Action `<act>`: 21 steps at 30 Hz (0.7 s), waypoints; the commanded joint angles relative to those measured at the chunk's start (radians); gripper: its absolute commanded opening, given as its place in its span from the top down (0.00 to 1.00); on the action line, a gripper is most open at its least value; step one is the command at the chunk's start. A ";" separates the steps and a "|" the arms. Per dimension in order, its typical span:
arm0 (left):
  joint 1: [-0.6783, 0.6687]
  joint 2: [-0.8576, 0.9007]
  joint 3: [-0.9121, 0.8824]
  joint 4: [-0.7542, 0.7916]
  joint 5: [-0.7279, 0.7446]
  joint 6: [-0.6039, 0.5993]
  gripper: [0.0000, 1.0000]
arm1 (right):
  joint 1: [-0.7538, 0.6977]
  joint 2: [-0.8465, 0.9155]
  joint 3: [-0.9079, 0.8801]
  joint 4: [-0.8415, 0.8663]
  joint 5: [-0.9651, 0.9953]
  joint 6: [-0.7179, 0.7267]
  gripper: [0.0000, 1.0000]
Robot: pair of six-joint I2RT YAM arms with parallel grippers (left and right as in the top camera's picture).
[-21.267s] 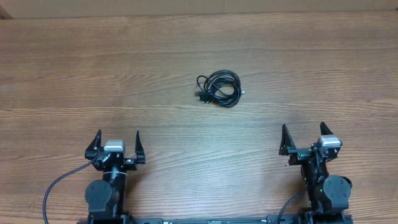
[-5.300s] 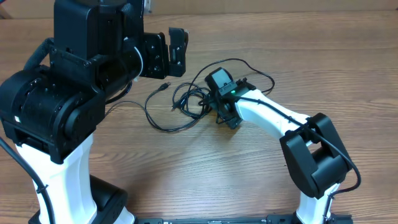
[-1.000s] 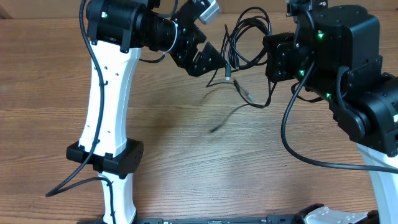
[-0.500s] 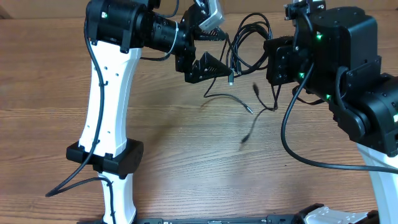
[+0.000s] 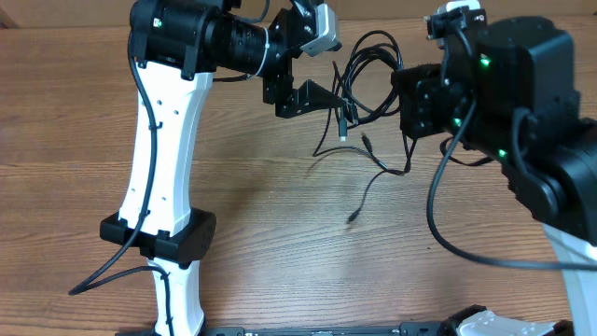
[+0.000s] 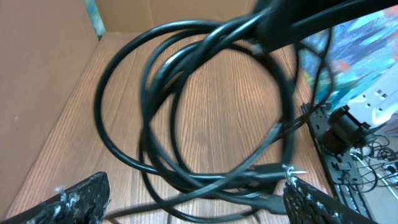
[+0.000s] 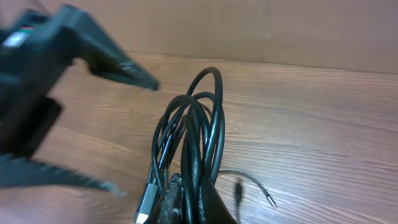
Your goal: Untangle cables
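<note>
Jaws wide apart on the left gripper (image 6: 196,199), fingertips (image 6: 78,198) at either lower corner of the wrist view, nothing pinched. Jaws of the right gripper (image 7: 186,202) clamped tight on the cables (image 5: 371,58), gripped low in the bundle.

Below both sets of jaws, brown wood-grain table (image 5: 233,187), matte, with long grain lines. Beyond the left jaws and to their left, plain cardboard wall (image 6: 43,74) along the table edge. Off to their right, past the table's edge, a white part of a robot arm and a mess of thin wires (image 6: 367,152), partly blurred. Behind the bundle in the right jaws, more brown board (image 7: 249,25).

Cables thin, black, glossy, looped in several overlapping rings, held above the table between the two grippers. Rings right in front of the open left jaws, spanning the gap from finger to finger; cannot tell whether touching either finger. From the right jaws, loops rising in a tight upright sheaf. Under the gap between the grippers, loose strands hanging down with small plug ends (image 5: 353,217), dangling or resting on the wood; cannot tell which.
</note>
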State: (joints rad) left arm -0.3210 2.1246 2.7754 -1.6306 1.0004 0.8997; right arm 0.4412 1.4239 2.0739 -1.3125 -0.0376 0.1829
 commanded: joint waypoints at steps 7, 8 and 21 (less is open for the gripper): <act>-0.012 -0.004 0.008 0.012 -0.013 0.013 0.12 | 0.002 -0.062 0.028 -0.006 -0.159 0.002 0.96; -0.013 -0.004 0.008 0.013 -0.013 0.013 0.13 | 0.002 -0.061 0.029 -0.006 -0.159 0.002 0.96; -0.026 -0.004 0.008 0.020 0.021 0.001 0.13 | 0.002 -0.013 0.027 -0.007 -0.159 0.002 0.96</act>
State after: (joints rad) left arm -0.3367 2.1246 2.7754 -1.6150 0.9955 0.8970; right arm 0.4412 1.3888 2.0747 -1.3277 -0.1841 0.1833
